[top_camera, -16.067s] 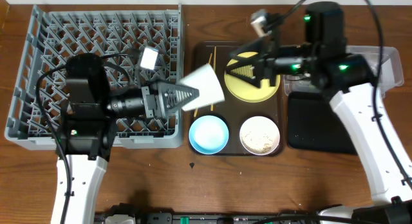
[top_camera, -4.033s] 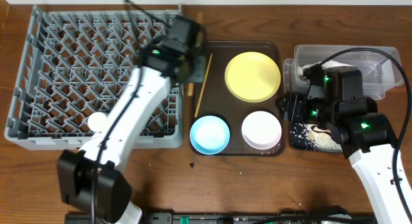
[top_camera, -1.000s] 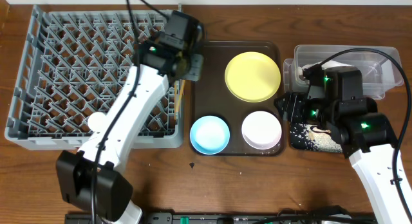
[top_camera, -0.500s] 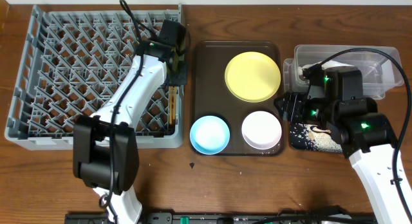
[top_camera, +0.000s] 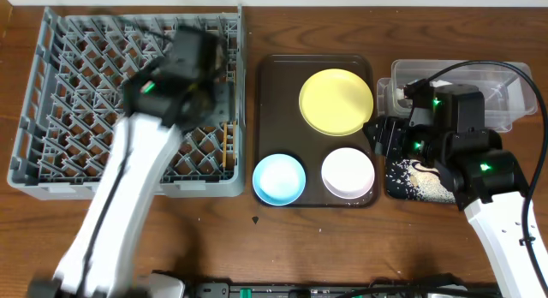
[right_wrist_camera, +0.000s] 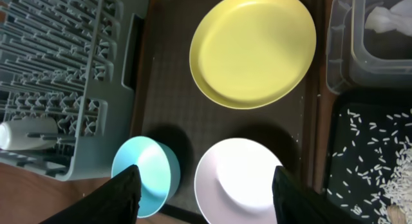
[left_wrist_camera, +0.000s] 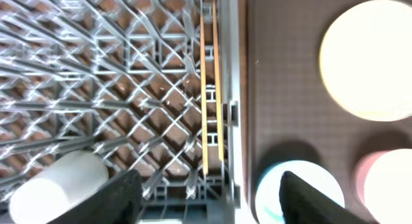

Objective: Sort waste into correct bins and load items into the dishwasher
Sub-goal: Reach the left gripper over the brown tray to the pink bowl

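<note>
"What's sitting in the dish rack (top_camera: pixel 51 101)?"

"The chopsticks (left_wrist_camera: pixel 210 89) lie side by side along its edge nearest the brown serving tray (top_camera: pixel 274 92). A white cup (left_wrist_camera: pixel 58 188) rests among the pegs."

"And on that tray?"

"The yellow plate (top_camera: pixel 336 101), the light-blue bowl (top_camera: pixel 278 179) and the white bowl (top_camera: pixel 348 173), each looking empty."

"The waste?"

"A crumpled napkin (right_wrist_camera: pixel 385 19) is in the clear tub (top_camera: pixel 505 84). Rice crumbs (right_wrist_camera: pixel 386 179) are scattered across the black tray (right_wrist_camera: pixel 338 121) just beside it on the tabletop."

"The claws?"

"The left claw (left_wrist_camera: pixel 209 185) hangs over the rack's edge, fingers apart, gripping nothing. The right claw (right_wrist_camera: pixel 206 179) is spread above the serving tray, also empty."
</note>
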